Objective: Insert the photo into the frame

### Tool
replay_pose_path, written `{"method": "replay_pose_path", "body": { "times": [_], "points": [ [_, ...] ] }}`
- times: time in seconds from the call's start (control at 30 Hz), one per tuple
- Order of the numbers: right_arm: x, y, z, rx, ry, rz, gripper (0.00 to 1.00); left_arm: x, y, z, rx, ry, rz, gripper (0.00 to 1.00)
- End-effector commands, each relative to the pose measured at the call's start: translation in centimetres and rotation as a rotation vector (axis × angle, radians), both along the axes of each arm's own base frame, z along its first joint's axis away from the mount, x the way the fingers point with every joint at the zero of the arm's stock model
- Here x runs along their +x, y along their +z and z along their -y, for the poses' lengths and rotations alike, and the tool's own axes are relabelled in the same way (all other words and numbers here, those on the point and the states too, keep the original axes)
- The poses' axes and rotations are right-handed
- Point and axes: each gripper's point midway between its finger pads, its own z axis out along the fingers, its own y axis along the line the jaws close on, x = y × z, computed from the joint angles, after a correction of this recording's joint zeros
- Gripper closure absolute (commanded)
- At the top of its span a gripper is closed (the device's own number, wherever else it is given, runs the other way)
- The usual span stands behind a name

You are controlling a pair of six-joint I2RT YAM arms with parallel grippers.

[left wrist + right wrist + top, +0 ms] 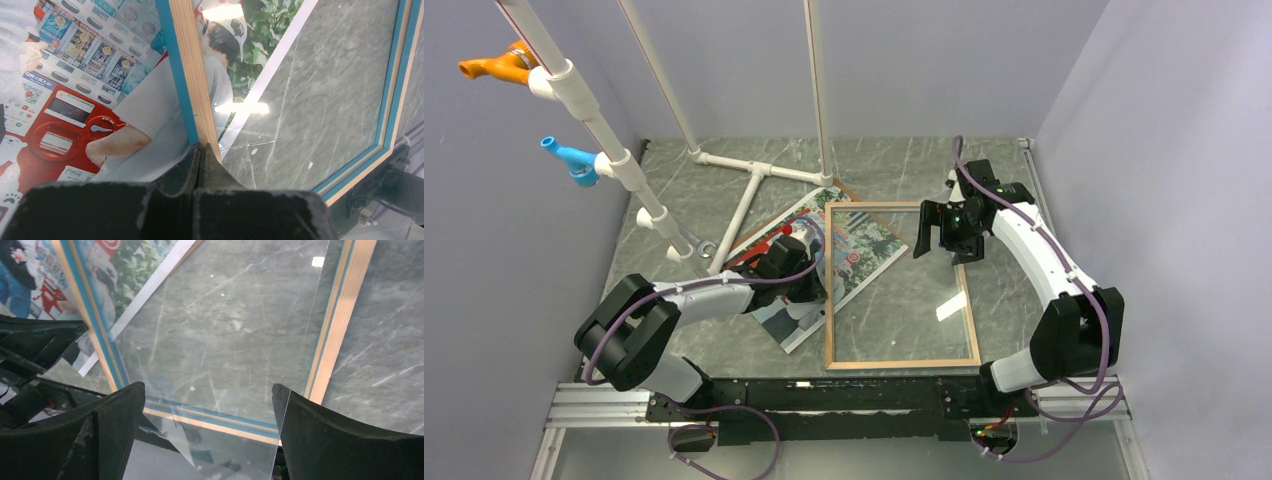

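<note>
Partly hidden — the photo [799, 318], under the frame [902, 364].

A white label [75, 173] on the red vending machine [55, 135] printed in the photo [135, 105] reads "Coca-Cola".

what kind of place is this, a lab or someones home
Most likely a robotics lab test cell, not a home: plain grey walls box in a marble-patterned table, a white pipe rig stands at the back, and the left arm and right arm are bolted to a metal rail.
</note>
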Motion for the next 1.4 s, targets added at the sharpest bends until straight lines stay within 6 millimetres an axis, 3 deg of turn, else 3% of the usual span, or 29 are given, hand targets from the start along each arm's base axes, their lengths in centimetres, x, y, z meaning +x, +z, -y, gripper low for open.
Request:
{"method": "replay_pose_path", "body": {
  "times": [0.0, 0.5, 0.8, 1.07, 1.27, 1.37],
  "points": [
    [0.5, -1.3, 1.0, -0.089, -0.045, -0.004, 0.00, -2.0, -4.7, -3.7, 0.204, 0.012, -0.088, 1.00],
    [0.2, -4.6, 3.8, -0.310, -0.134, -0.072, 0.00, -2.0, -4.8, -3.5, 0.201, 0.009, -0.088, 1.00],
    [0.4, -4.2, 5.4, -0.424, -0.177, -0.054, 0.00, -2.0, -4.8, -3.4, 0.202, 0.006, -0.088, 1.00],
    [0.8, -3.1, 4.1, -0.356, -0.162, -0.017, 0.00, -1.9, -3.7, -3.1, 0.187, 0.006, -0.073, 0.99],
    [0.8, -2.3, 2.0, -0.233, -0.124, 0.010, 0.00, -1.5, -0.7, -2.3, 0.111, 0.008, -0.020, 0.63],
    [0.8, -2.1, 1.3, -0.190, -0.115, 0.025, 0.00, -1.5, 0.4, -1.9, 0.067, 0.012, -0.003, 0.55]
  ]
}}
